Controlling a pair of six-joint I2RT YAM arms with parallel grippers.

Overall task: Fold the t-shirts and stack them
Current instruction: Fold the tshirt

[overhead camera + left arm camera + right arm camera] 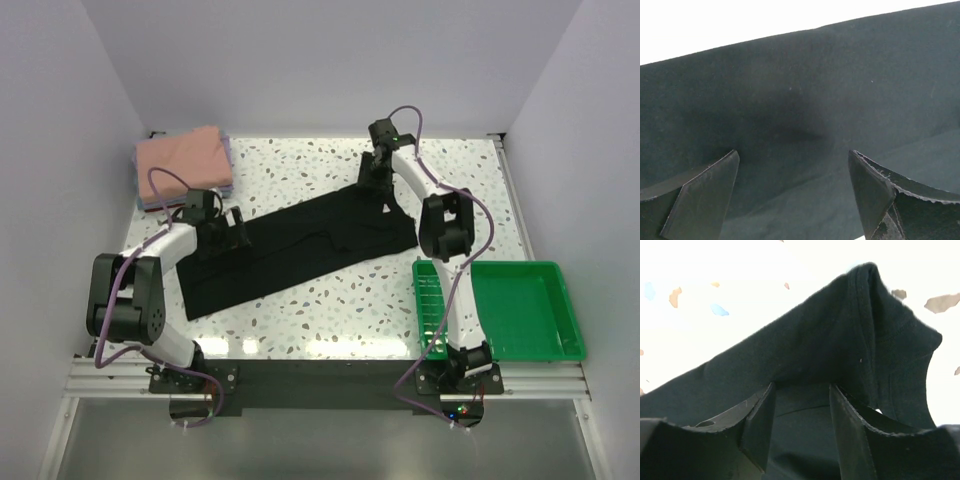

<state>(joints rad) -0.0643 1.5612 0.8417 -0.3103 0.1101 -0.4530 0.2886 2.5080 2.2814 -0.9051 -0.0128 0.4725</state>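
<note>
A black t-shirt (300,250) lies spread out slantwise across the speckled table, from near left to far right. My left gripper (238,225) hovers over its upper left edge. In the left wrist view this gripper (794,155) is wide open, with only flat black cloth (805,90) under it. My right gripper (372,180) is at the shirt's far right corner. In the right wrist view its fingers (801,387) stand apart, and a raised fold of black cloth (830,340) peaks just past the tips. A folded stack of t-shirts (185,160), salmon-pink on top with lavender (229,160) beneath, sits at the far left.
A green plastic tray (520,310) sits at the near right, beside the right arm's base. White walls close in the table on the left, back and right. Bare speckled tabletop (300,165) shows between the stack and the right gripper.
</note>
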